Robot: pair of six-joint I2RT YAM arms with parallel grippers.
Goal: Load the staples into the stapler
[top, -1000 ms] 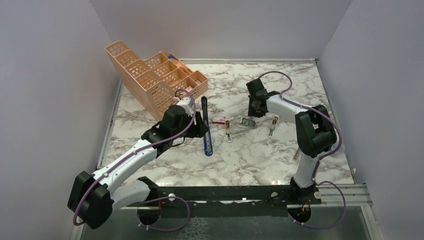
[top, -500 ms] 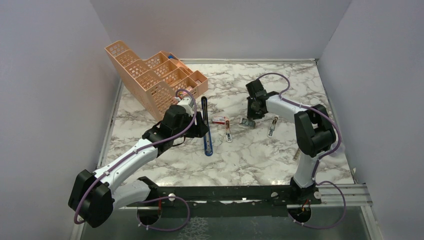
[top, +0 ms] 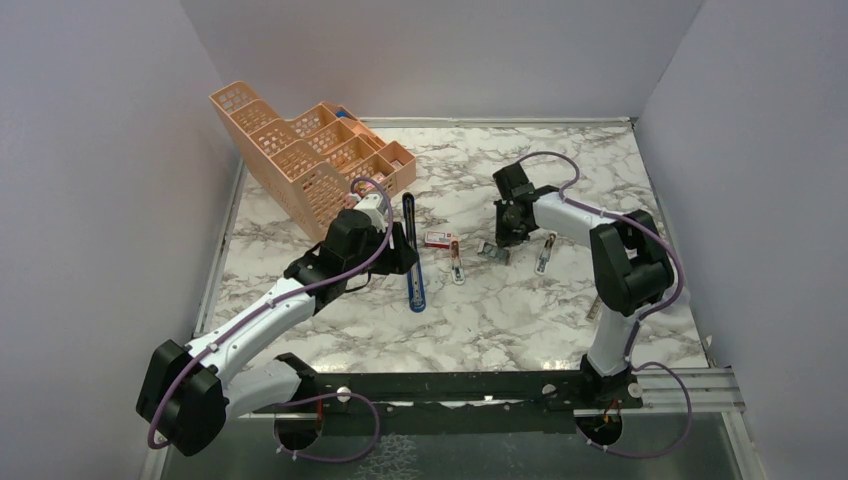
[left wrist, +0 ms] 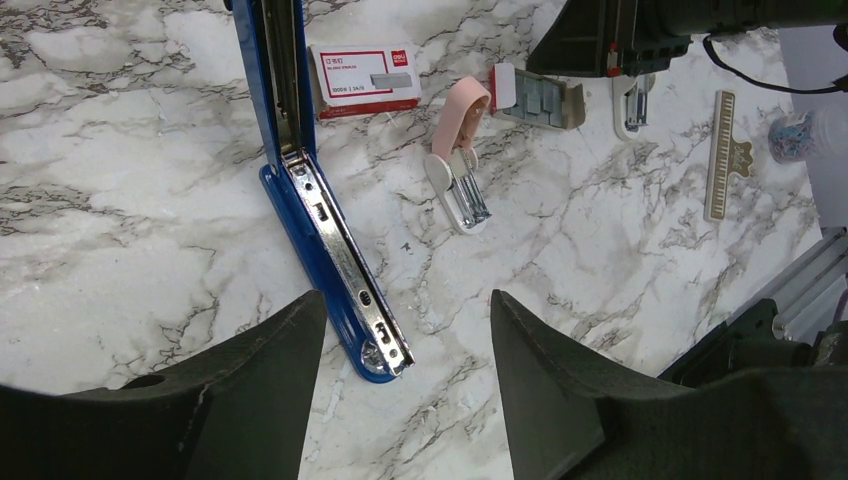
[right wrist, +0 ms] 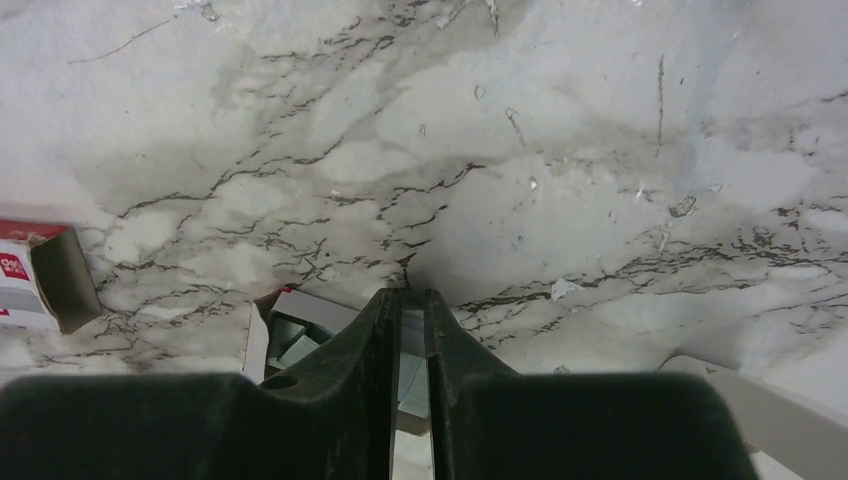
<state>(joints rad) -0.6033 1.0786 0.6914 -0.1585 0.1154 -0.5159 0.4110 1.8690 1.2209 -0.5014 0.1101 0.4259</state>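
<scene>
The blue stapler (top: 413,270) lies opened out flat, its silver channel (left wrist: 325,240) facing up. My left gripper (left wrist: 405,300) hovers open well above its near end, touching nothing. The staples (right wrist: 290,340) are grey ribbed strips in a small open cardboard tray (left wrist: 540,98) right of the stapler. My right gripper (top: 503,238) points down into that tray. Its fingers (right wrist: 410,300) are shut to a narrow slit, and a grey strip of staples shows in the slit.
A red-and-white staple box (top: 438,239) lies between stapler and tray. A small pink stapler sits beside it, and a white one (top: 545,252) lies right of the tray. The peach mesh organiser (top: 300,150) stands at the back left. A beige ruler (left wrist: 728,155) lies near the right arm.
My right gripper has dropped slightly onto the tray and closed its fingers. The tray has shifted a little. The left arm and the stapler have not moved.
</scene>
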